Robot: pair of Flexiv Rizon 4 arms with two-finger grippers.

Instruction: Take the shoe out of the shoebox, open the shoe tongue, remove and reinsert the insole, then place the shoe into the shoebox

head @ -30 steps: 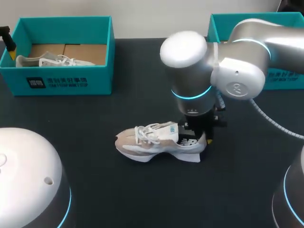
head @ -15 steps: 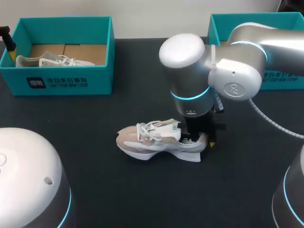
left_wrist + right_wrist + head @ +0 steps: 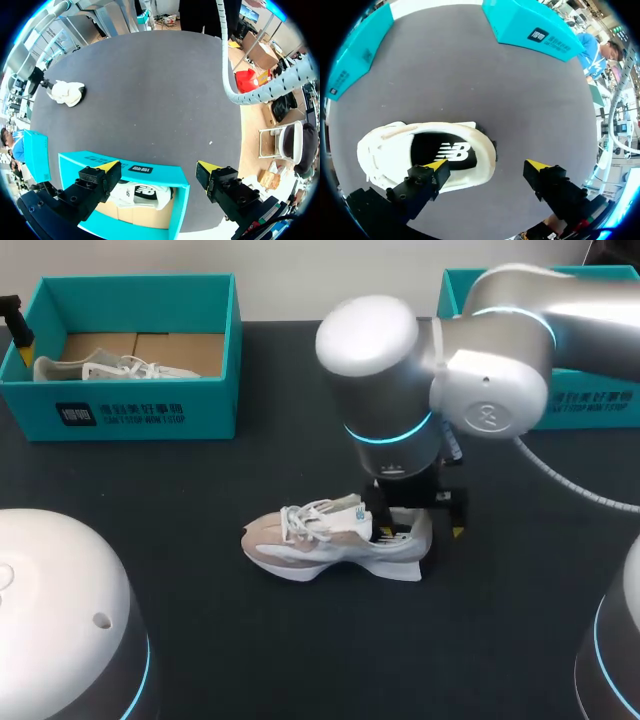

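Observation:
A beige and white shoe [image 3: 320,540] lies on its sole in the middle of the dark table, toe pointing left. My right gripper [image 3: 420,520] hangs over its heel, open. In the right wrist view the gripper [image 3: 487,165] has one finger over the shoe's [image 3: 385,155] mouth and the other beyond the heel; neither presses on it. The black insole [image 3: 447,150] shows inside. My left gripper [image 3: 157,166] is open above the left shoebox [image 3: 165,175], which holds a second white shoe [image 3: 137,192].
The left teal shoebox [image 3: 140,410] stands at the back left. A second teal shoebox [image 3: 600,405] stands at the back right, partly behind my right arm. Bare dark table lies in front of the shoe and to its left.
My right gripper has gone from shut at the shoe's heel to open. The right arm has shifted slightly left. The shoe has stayed in nearly the same place.

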